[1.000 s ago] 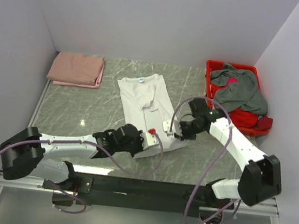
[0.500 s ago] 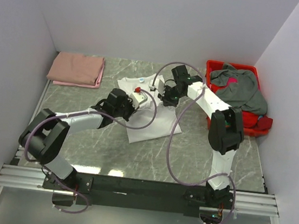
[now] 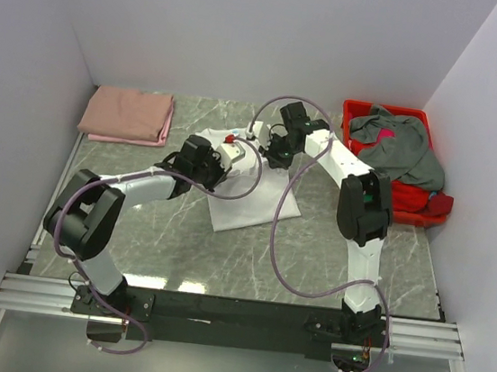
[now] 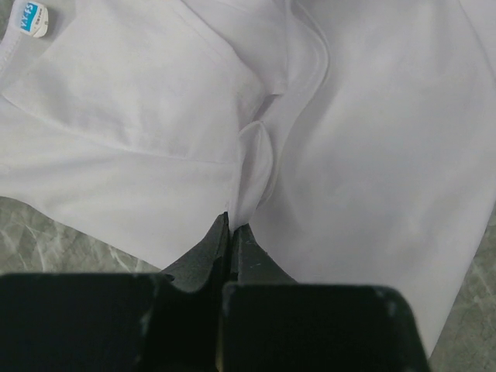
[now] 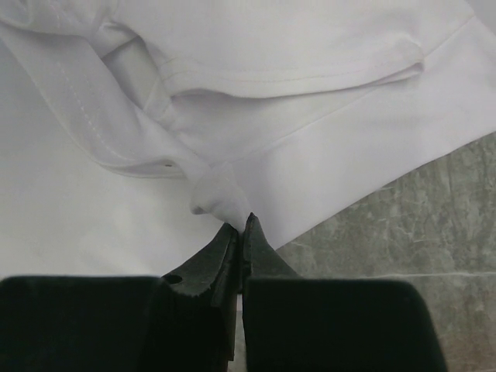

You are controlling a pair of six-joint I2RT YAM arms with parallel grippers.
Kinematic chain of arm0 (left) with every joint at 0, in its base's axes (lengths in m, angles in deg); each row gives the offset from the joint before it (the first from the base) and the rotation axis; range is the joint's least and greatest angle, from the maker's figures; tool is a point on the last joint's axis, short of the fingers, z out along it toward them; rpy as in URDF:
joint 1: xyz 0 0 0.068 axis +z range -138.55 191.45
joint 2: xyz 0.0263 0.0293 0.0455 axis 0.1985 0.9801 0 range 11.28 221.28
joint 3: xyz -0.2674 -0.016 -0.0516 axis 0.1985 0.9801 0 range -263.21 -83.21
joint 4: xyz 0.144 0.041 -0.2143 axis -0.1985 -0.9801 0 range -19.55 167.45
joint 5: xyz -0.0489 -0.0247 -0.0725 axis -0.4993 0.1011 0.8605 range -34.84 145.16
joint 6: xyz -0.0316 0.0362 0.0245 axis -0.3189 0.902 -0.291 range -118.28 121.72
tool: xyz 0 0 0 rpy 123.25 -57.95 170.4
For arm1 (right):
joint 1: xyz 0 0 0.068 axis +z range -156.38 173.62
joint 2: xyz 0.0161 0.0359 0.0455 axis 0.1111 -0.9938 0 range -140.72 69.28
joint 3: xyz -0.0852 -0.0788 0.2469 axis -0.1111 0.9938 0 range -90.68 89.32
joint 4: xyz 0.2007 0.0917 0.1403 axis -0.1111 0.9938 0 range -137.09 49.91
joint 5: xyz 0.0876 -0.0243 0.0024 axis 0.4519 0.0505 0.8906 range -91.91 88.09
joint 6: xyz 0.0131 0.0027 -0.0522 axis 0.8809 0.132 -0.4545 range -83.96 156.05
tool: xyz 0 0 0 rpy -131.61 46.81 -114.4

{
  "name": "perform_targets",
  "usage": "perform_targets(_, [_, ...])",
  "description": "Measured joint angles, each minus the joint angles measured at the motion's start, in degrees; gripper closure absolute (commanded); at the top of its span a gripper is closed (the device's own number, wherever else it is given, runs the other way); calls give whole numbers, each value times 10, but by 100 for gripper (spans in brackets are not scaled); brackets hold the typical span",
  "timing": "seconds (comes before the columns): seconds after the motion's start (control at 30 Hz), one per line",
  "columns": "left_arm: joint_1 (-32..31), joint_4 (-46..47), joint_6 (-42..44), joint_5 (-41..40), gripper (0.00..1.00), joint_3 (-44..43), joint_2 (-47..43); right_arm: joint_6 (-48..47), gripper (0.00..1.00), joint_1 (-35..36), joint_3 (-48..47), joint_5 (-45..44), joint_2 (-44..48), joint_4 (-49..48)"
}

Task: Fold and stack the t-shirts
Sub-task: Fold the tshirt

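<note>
The white t-shirt (image 3: 249, 197) lies on the grey marble table (image 3: 136, 218), its near part folded back over its far part. My left gripper (image 3: 215, 166) is shut on a pinch of its white cloth (image 4: 256, 167); the blue neck label (image 4: 31, 17) shows at the top left of the left wrist view. My right gripper (image 3: 275, 153) is shut on another pinch of the same shirt (image 5: 221, 194) near its right edge. A folded salmon-pink t-shirt (image 3: 127, 115) lies at the back left. Grey and red shirts (image 3: 396, 148) fill the red bin.
The red plastic bin (image 3: 364, 109) stands at the back right against the wall. White walls close in the table on three sides. Purple cables (image 3: 265, 233) loop over the shirt and table from both arms.
Both grippers have carried the shirt's near hem back toward the collar, folding it in half. In the last half second they moved only a little farther back.
</note>
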Motion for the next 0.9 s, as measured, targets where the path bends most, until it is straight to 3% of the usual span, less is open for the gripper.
perform_targets(0.53, [33,-49,12,10,99,-54,54,36,100,-1,-59,-22,-49,-2])
perform_targets(0.63, [38,-57,16,11,90,-67,65,40,99,-1,-70,-25,-58,1])
perform_targets(0.67, [40,-60,18,12,84,-71,69,41,88,-1,-74,-26,-61,1])
perform_targets(0.7, [42,-61,21,12,63,-75,72,45,78,-1,-78,-26,-62,0])
perform_targets(0.73, [43,-62,25,12,50,-79,76,50,65,-1,-81,-28,-63,-1])
perform_targets(0.77, [43,-64,25,12,44,-82,78,58,35,-1,-82,-31,-63,-3])
perform_targets(0.83, [45,-64,21,1,31,-87,80,83,24,-1,-82,-44,-63,-16])
perform_targets(0.9, [48,-59,13,-22,21,-90,79,113,23,-1,-81,-65,-63,-41])
